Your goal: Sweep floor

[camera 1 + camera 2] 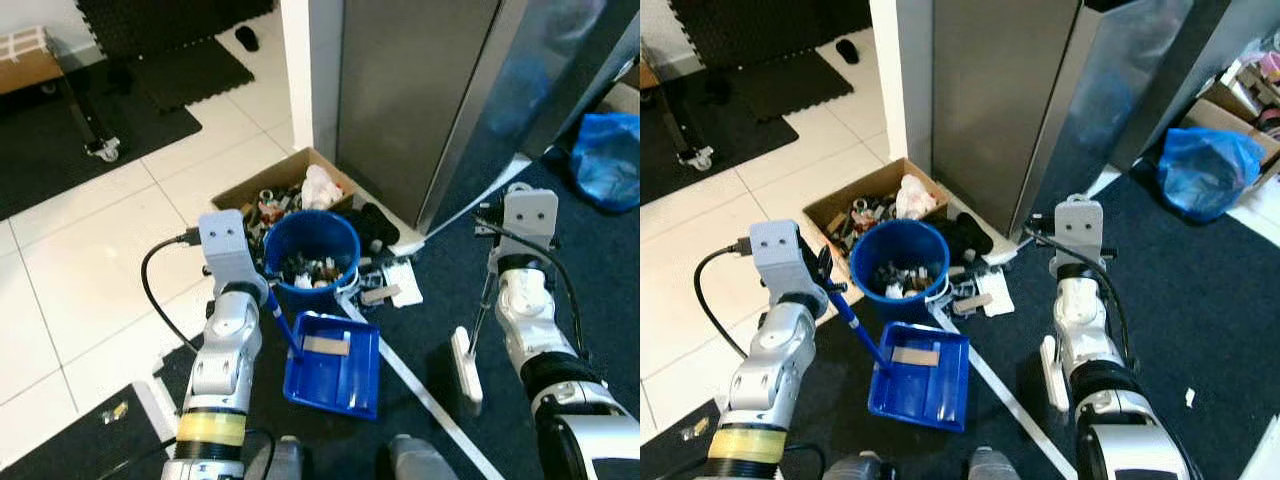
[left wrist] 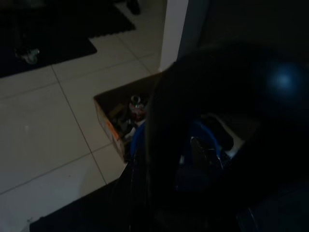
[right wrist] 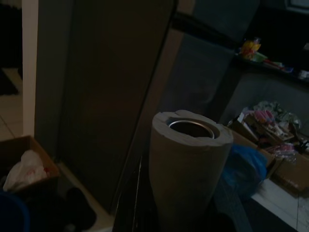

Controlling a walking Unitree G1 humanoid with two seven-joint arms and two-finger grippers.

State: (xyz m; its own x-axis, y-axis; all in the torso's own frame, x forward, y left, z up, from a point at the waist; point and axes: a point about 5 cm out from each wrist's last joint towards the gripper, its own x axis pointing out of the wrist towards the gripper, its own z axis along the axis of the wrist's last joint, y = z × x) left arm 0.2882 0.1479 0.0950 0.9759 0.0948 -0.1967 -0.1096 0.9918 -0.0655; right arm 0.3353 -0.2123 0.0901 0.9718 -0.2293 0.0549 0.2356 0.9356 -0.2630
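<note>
Dustpan (image 1: 335,362): blue plastic, rectangular, flat on the dark carpet, a tan cardboard scrap inside; its thin blue handle rises to the left pincer (image 1: 830,285), clamped on it. Brush (image 1: 466,362): white, slim, head on the carpet; its pale handle reaches the right pincer (image 1: 490,262), finger state cannot be told. Bucket (image 1: 312,250): round, blue, full of litter, just beyond the dustpan. Cardboard box (image 1: 285,190): open, cluttered, on white glossy tiles.
</note>
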